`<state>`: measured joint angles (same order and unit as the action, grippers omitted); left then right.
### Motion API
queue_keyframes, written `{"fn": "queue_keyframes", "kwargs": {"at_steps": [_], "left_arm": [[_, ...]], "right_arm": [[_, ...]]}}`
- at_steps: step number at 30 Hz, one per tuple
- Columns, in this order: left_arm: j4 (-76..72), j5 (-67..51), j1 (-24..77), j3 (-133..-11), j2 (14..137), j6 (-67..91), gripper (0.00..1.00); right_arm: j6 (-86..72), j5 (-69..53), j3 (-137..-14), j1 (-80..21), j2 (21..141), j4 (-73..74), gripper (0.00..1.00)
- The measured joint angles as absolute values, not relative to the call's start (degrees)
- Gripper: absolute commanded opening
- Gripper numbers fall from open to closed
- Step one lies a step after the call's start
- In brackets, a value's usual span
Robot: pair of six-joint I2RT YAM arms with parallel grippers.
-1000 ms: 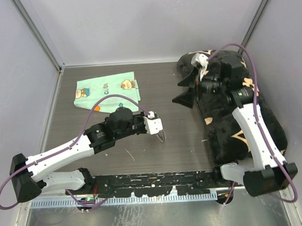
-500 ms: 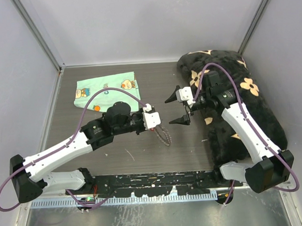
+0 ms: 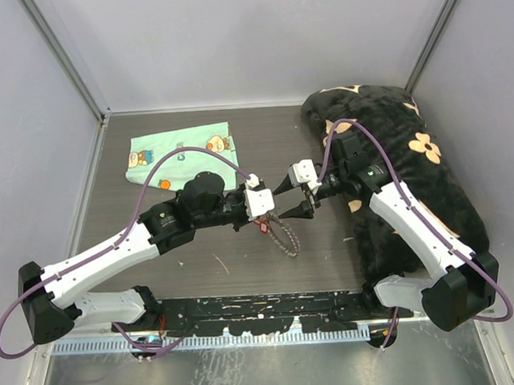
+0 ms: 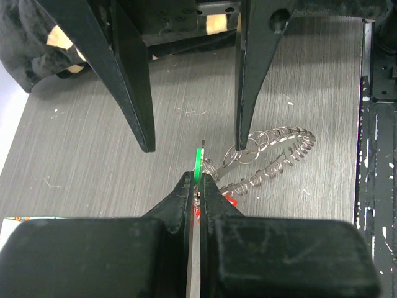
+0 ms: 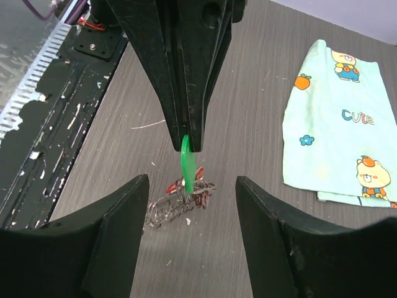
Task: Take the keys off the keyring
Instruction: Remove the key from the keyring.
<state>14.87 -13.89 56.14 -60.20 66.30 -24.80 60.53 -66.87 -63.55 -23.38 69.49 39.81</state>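
Brushed grey tabletop (image 3: 263, 132) between pale walls (image 3: 233, 40); left end effector (image 4: 197, 181) pinches a green key (image 4: 199, 158), right end effector (image 5: 192, 179) gapes open.

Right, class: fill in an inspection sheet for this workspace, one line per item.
Surface: dark wood-grain table, lightly scratched.
Job's things: keyring trails from the green-headed key; red key heads bunched on it.
Clutter: cartoon cloth at far left; black plush fabric along the right.
Grippers: left gripper shut on the green-headed key; right gripper open, straddling it.
Cables: purple cable arching over each arm.
Surroundings: pale walls; black rail at the near edge.
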Motion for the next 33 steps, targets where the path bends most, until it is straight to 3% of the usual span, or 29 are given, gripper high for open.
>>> {"fn": "queue_keyframes", "kwargs": {"at_steps": [15,23,24,29,33], "left_arm": [[14.39,-14.41,56.12,-60.23,66.67,-23.4,0.0],[13.8,-14.7,55.96,-60.25,66.78,-22.52,0.01],[13.67,-14.72,55.9,-60.25,66.78,-21.98,0.04],[9.39,-14.72,55.86,-58.57,65.95,-18.87,0.43],[-0.97,-14.2,55.88,-50.98,59.59,-14.76,0.59]], "right_arm": [[54.37,-62.26,-62.33,-27.62,69.78,35.33,0.33],[53.69,-60.69,-62.33,-27.88,69.78,35.14,0.02],[53.76,-60.64,-62.33,-27.92,69.78,35.16,0.01],[51.68,-61.45,-62.33,-26.83,69.73,35.29,0.01],[47.09,-64.14,-62.13,-23.81,69.32,34.7,0.01]]}}
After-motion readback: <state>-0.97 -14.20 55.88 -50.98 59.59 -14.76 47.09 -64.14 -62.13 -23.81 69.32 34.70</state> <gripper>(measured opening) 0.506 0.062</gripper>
